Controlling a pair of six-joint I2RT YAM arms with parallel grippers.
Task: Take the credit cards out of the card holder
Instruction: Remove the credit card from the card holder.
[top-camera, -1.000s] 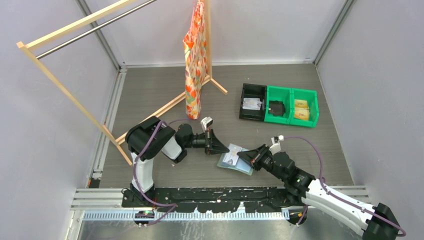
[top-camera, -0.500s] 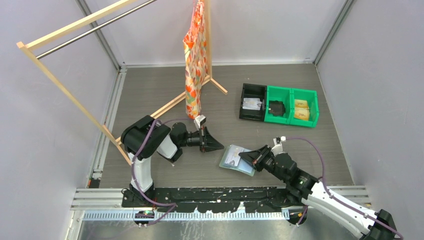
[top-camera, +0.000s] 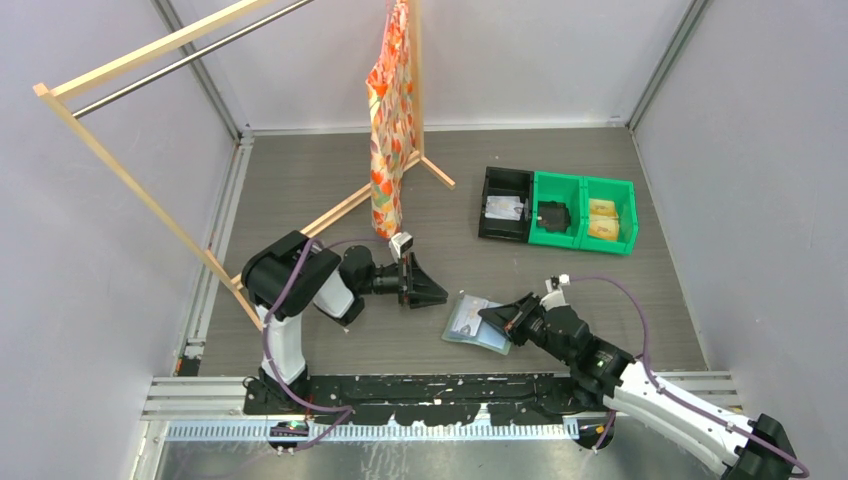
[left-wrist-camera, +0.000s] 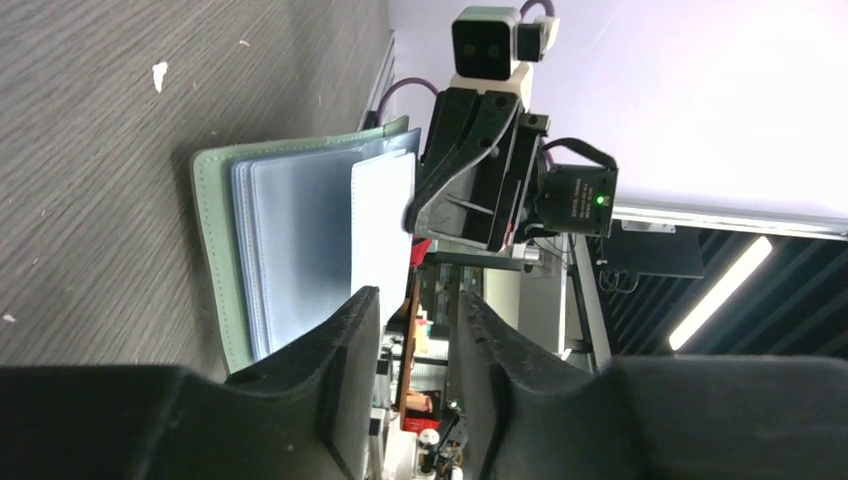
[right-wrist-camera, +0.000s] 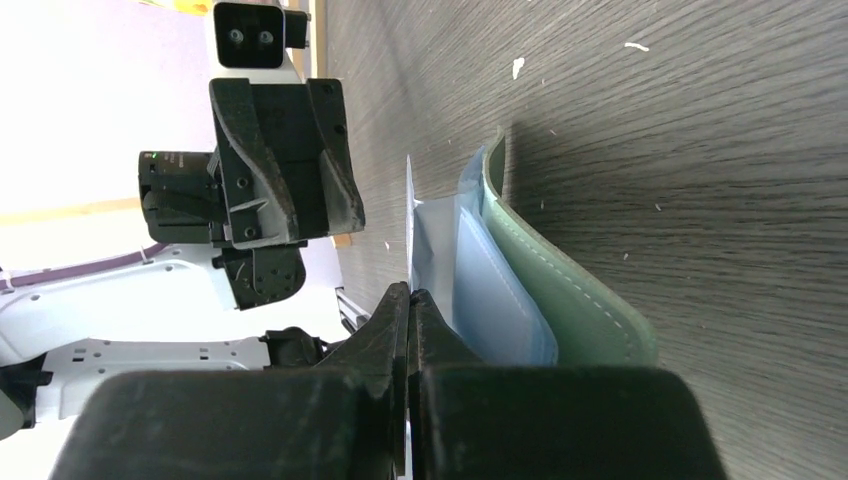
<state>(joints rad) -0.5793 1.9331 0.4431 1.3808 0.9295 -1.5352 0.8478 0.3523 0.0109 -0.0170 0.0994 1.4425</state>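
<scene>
**A:** Which step is this?

**B:** Pulling a card, I'd say. The card holder (top-camera: 465, 325) hangs open above the bench (top-camera: 330, 180) between the two arms, green cover down and pale pockets up. The right end effector (right-wrist-camera: 410, 295) is pressed together on the edge of a white card (left-wrist-camera: 383, 225) that sticks out of a pocket.

**A:** And the other arm?

**B:** The left end effector (left-wrist-camera: 415, 300) has its fingers slightly spread and grips nothing. It sits just left of the holder (apart from it, as far as I can tell).

**A:** What does the next move need?

**B:** Probably a straight draw along the pocket. Nothing holds the holder back, so it may move with the card. Gripping the cover with the left end effector first would help.
</scene>
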